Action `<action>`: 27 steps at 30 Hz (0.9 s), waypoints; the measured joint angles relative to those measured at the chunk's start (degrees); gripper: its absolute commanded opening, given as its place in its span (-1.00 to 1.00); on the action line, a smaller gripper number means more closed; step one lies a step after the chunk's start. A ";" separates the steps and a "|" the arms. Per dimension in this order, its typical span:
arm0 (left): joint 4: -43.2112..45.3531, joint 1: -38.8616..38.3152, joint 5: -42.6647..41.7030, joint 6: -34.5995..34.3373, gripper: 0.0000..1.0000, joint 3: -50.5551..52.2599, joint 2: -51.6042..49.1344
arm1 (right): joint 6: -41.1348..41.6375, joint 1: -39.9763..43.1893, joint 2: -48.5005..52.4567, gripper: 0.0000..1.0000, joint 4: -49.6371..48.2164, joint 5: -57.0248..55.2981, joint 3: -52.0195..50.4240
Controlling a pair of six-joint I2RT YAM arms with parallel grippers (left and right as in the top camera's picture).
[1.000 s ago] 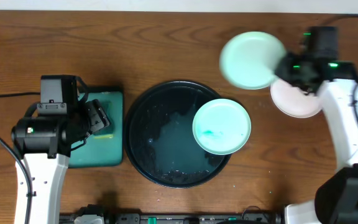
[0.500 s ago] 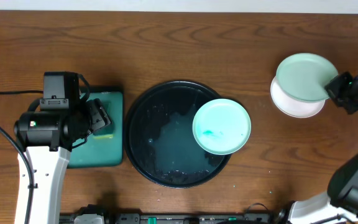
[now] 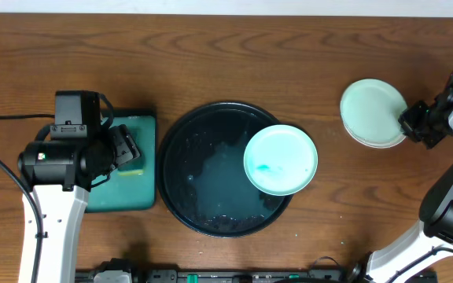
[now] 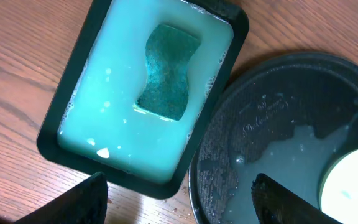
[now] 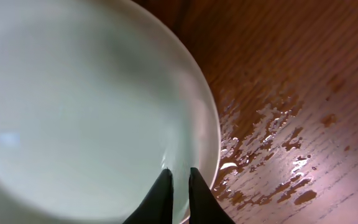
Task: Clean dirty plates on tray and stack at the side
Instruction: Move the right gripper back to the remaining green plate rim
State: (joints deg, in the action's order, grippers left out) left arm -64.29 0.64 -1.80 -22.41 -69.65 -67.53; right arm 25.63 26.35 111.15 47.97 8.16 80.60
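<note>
Overhead: the mint plate [image 3: 372, 110], airborne a second ago, now lies on the white plate [image 3: 374, 145] at the counter's [image 3: 226, 63] right. A smeared plate [image 3: 281, 159] waits on the black tray [image 3: 187, 157].
Left wrist: the left tool [image 4: 179, 205] is spread and empty.
Right wrist: the right tool [image 5: 179, 180] is opening at the mint plate's rim.

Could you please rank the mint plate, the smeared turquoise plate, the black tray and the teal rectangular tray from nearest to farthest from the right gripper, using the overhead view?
From the right gripper:
1. Mint plate: right beside it, on the table's right.
2. Smeared turquoise plate: on the tray's right edge.
3. Black tray: centre.
4. Teal rectangular tray: far left.
</note>
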 measured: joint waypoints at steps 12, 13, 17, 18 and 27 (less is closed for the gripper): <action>0.00 0.00 0.00 0.00 0.49 0.00 0.00 | -11.52 -1.88 -15.30 0.15 1.49 4.22 0.24; 0.00 0.00 -0.02 0.00 0.50 0.00 0.00 | -12.48 -2.80 -18.12 0.52 2.16 4.94 0.50; -0.02 0.00 -0.02 0.02 0.50 0.00 0.00 | -15.80 -7.58 -25.57 0.98 4.46 8.98 1.73; -0.04 0.00 0.00 0.02 0.50 0.00 0.00 | -16.65 -8.68 -26.29 0.99 5.09 10.36 1.95; -0.11 0.00 -0.02 0.02 0.50 0.00 0.00 | -17.46 -16.28 -21.92 0.99 12.09 14.99 -0.24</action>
State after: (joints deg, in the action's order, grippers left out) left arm -64.40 0.64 -1.83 -22.39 -69.65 -67.53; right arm 8.16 10.07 89.23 60.05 23.16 80.36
